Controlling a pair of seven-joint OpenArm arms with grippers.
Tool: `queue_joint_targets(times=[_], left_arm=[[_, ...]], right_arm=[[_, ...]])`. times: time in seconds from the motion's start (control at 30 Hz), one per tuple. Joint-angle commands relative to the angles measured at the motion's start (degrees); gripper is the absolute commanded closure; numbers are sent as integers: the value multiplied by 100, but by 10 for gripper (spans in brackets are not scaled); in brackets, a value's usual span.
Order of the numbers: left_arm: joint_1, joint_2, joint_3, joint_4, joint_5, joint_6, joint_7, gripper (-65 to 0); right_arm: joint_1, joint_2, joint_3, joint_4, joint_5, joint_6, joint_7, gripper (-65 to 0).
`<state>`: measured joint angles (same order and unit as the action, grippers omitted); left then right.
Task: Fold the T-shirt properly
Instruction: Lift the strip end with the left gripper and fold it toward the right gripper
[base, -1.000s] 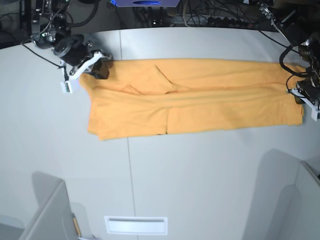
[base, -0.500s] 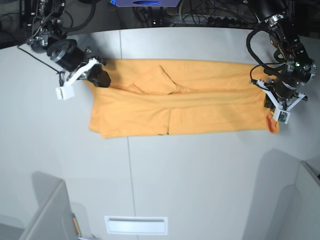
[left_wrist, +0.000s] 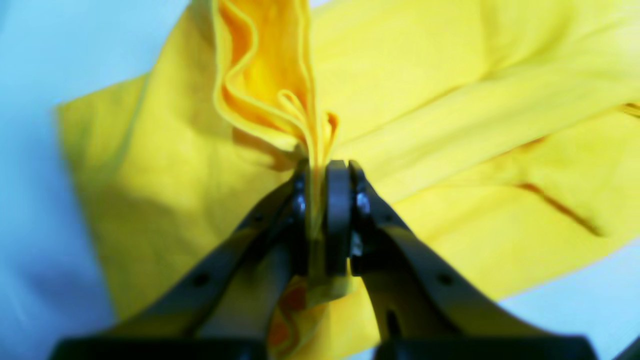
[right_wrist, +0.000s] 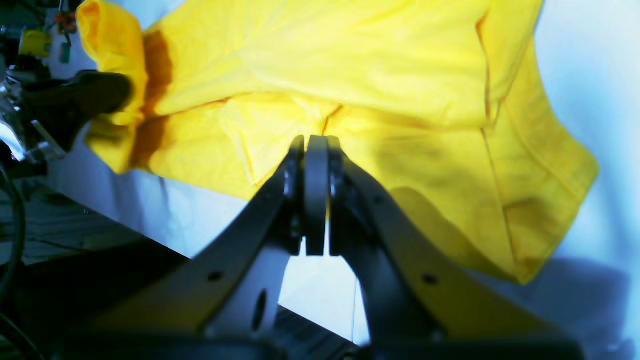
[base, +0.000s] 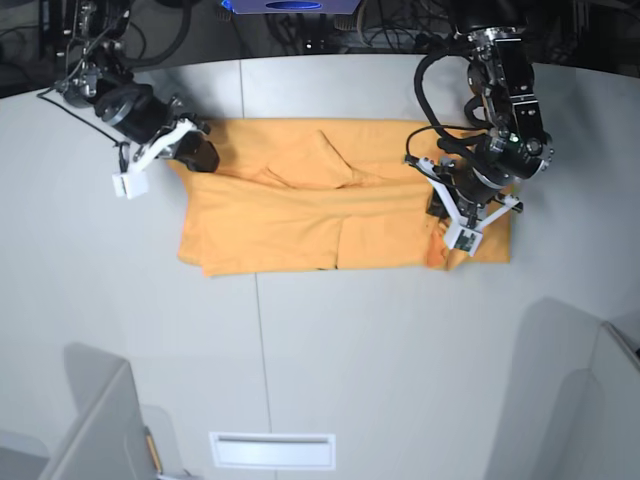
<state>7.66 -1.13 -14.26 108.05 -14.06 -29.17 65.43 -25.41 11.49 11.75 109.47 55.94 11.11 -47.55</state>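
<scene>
Left gripper (left_wrist: 320, 225) has swung inward since 1 s ago, pinching 1 end of the T-shirt (base: 300, 228) and doubling it over on the table (base: 400, 370). Right gripper (right_wrist: 316, 195), jaws pressed together, sits over the other end; 1 side fold looks underway.

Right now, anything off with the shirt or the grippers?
Nothing looks damaged. The T-shirt has a bunched, doubled edge clamped in the left gripper, which fits a fold in progress. It also has creases across its middle, so it isn't flat. The right gripper is shut above the cloth with nothing visible between its fingertips.
</scene>
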Motion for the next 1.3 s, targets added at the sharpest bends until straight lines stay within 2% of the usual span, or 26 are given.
queue_joint_targets(times=[0.0, 0.27, 0.37, 1.07, 1.1, 1.27], left_arm=[[-67, 20, 129, 92, -92, 99, -121, 0], [-138, 38, 824, 83, -101, 460, -121, 0], [-146, 135, 815, 74, -66, 460, -121, 0], [-234, 152, 868, 30, -84, 460, -112, 0], [-261, 152, 868, -31, -101, 460, -103, -25], [-454, 266, 877, -620, -110, 460, -112, -331]], right_arm=[[22, 51, 34, 82, 98, 45, 100, 0], [84, 60, 25, 82, 98, 45, 100, 0], [84, 60, 34, 82, 98, 45, 100, 0], [84, 60, 8, 82, 98, 45, 100, 0], [84, 60, 8, 82, 98, 45, 100, 0], [84, 60, 16, 82, 98, 45, 100, 0]])
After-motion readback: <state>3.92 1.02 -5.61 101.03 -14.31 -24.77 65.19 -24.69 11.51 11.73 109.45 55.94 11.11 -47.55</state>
